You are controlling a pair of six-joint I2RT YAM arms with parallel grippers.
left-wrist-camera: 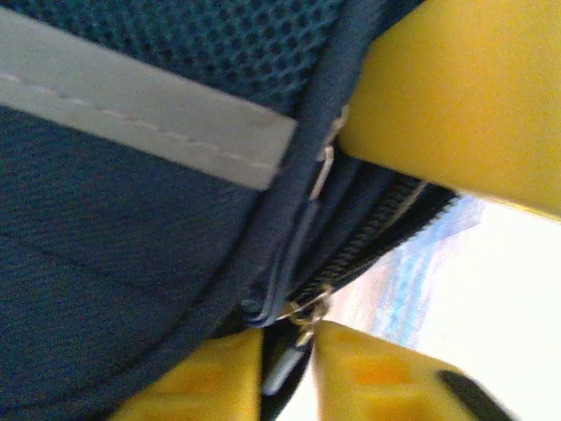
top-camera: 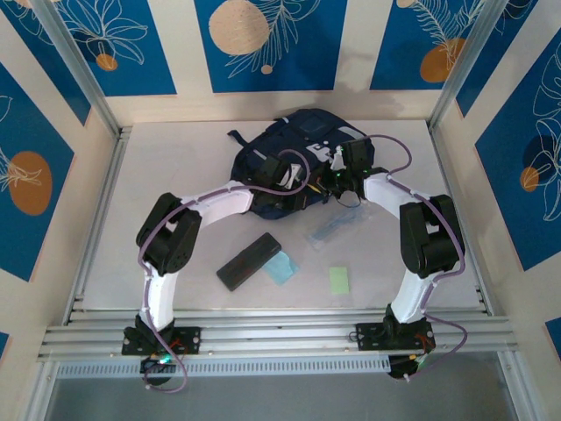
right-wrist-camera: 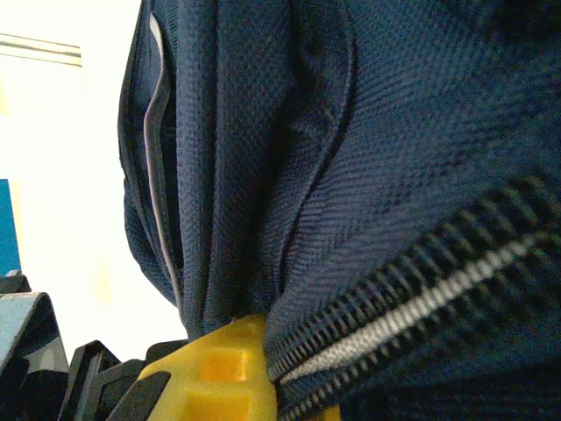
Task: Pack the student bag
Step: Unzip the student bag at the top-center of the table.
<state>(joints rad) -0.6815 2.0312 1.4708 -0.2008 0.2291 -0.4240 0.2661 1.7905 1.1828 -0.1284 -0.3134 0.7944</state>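
The left gripper (left-wrist-camera: 285, 373) pinched a small brass zipper pull (left-wrist-camera: 304, 317). The right gripper (right-wrist-camera: 250, 355) clamped the student bag's (top-camera: 298, 145) woven navy fabric.

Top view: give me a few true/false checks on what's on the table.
The case lies inside the bag. False: it lies on the table, outside the bag.
The left arm and right arm both reach to the bag. True.
A green note lies right of the case. True.
The teal card touches the note. False: they are apart; the card is beside the case.
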